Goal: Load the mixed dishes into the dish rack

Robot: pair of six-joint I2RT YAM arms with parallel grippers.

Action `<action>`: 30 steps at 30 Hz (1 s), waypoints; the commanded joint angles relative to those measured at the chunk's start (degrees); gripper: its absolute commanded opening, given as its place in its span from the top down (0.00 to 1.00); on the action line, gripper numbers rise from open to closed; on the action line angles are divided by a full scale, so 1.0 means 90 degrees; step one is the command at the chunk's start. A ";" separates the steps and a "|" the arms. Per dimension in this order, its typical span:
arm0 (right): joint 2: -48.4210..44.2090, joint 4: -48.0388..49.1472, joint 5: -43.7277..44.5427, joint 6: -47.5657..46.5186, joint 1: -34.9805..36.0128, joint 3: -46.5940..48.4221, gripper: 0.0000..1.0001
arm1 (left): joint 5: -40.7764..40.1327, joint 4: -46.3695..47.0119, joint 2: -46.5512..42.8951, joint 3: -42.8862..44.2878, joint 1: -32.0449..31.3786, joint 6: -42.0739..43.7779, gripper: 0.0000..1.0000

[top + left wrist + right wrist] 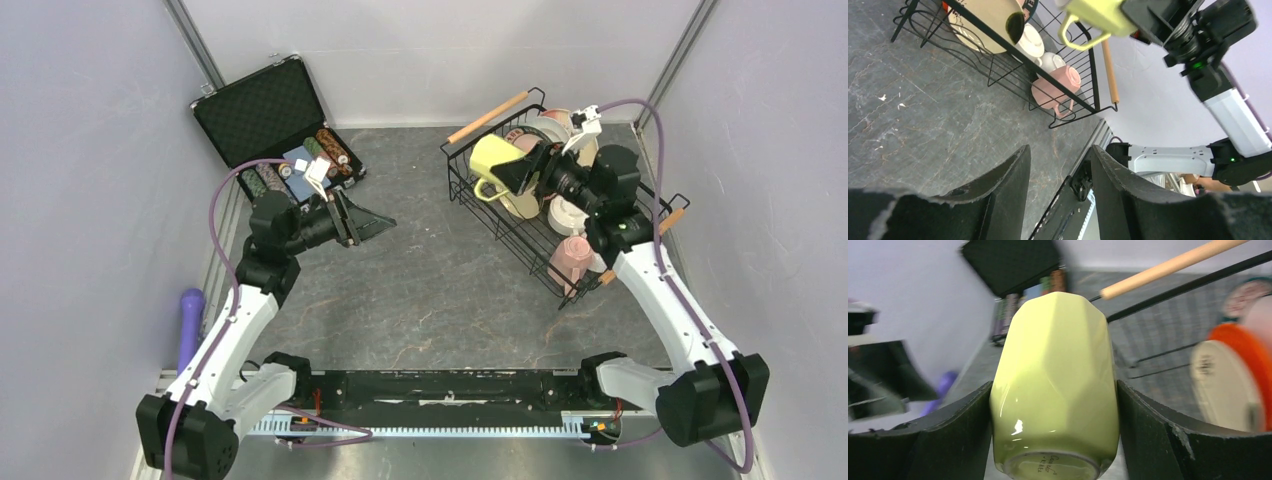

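Observation:
The dish rack (500,228), a black wire basket with wooden rod handles (488,117), stands at the right of the table. My right gripper (505,172) hangs over its left end, shut on a yellow-green mug (490,160) that lies sideways between the pads, base toward the wrist camera (1054,365). In the rack lie a pink mug (570,258), a white mug (568,215), a cream plate (522,205) and an orange plate (1248,360). My left gripper (375,222) hovers open and empty left of the rack, above bare table (1060,150).
A black hinged case (265,115) stands open at the back left with striped poker chips (330,148) and a blue card box (298,160). A purple object (190,320) lies by the left wall. Grey walls close in both sides.

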 commanded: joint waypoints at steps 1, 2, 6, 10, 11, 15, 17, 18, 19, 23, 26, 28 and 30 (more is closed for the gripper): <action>-0.0272 -0.1654 0.1975 -0.2048 -0.0001 0.1071 0.87 | 0.0063 -0.0613 -0.0287 0.0084 0.0031 0.0852 0.46; -0.0219 -0.1877 0.2265 -0.2321 -0.0001 0.1243 0.87 | 0.0025 -0.0786 -0.0330 0.0107 0.0030 0.1008 0.45; -0.0010 -0.2697 0.3176 -0.3116 -0.0001 0.1614 0.88 | -0.0308 -0.1567 -0.0478 0.0267 0.0030 0.1628 0.45; 0.0437 -0.3402 0.3378 -0.3506 -0.0001 0.1918 0.88 | -0.0719 -0.2209 -0.0572 0.0452 0.0030 0.2171 0.43; 0.0552 -0.3603 0.3334 -0.3548 -0.0006 0.1978 0.88 | -0.0819 -0.2314 -0.0596 0.0475 0.0030 0.2251 0.43; 0.0920 -0.3958 0.3302 -0.3721 0.0036 0.1962 0.86 | -0.1103 -0.2293 -0.0771 0.0288 0.0033 0.2326 0.42; 0.1051 -0.4083 0.3297 -0.3872 0.0066 0.1939 0.88 | -0.1117 -0.2265 -0.0830 0.0201 0.0030 0.2351 0.42; 0.1126 -0.4155 0.3306 -0.3936 0.0086 0.1953 0.89 | -0.1108 -0.2259 -0.0836 0.0177 0.0030 0.2363 0.42; 0.1205 -0.4254 0.3334 -0.3988 0.0105 0.1974 0.89 | -0.1099 -0.2259 -0.0838 0.0161 0.0030 0.2384 0.42; 0.1538 -0.4613 0.3463 -0.4078 0.0145 0.2100 0.89 | -0.1060 -0.2242 -0.0835 0.0158 0.0030 0.2424 0.41; 0.1791 -0.4726 0.3468 -0.4028 0.0161 0.2153 0.88 | -0.1017 -0.2206 -0.0789 0.0151 0.0030 0.2421 0.41; 0.1942 -0.4768 0.3536 -0.3946 0.0167 0.2168 0.87 | -0.0986 -0.2181 -0.0771 0.0122 0.0030 0.2398 0.41; 0.2060 -0.4742 0.3619 -0.3848 0.0181 0.2127 0.87 | -0.0944 -0.2171 -0.0760 0.0110 0.0030 0.2386 0.41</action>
